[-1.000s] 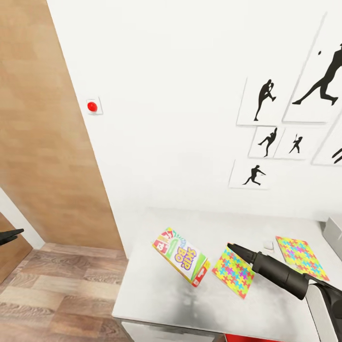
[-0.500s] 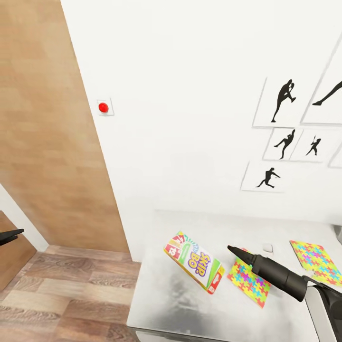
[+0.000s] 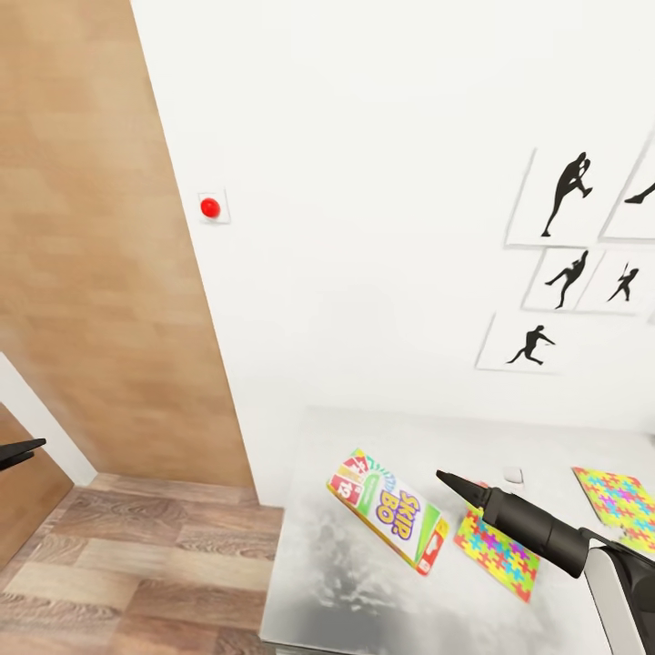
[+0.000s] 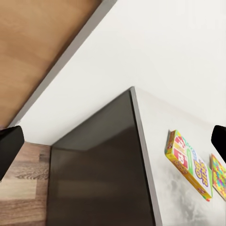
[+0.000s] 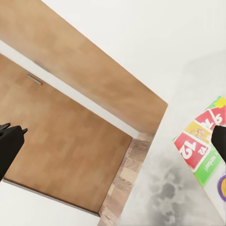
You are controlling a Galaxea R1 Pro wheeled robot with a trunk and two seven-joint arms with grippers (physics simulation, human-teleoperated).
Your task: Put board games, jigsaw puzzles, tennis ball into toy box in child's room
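So the Skip-Bo box [image 3: 389,509] lies just left of my right gripper [image 3: 446,478] (jaws apart, empty), long axis diagonal; right arm's nearer.

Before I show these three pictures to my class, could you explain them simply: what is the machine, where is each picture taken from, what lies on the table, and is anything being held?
It is a simulated wheeled robot with two arms. The head view looks down from its head camera; the dark right gripper reaches over a white table. On the table lie a Skip-Bo game box, one colourful jigsaw puzzle beside it, and a second puzzle further right. The other two pictures come from cameras near each gripper, looking along its fingers. Both show the Skip-Bo box from other angles. Nothing is held. The left gripper peeks in at the edge.
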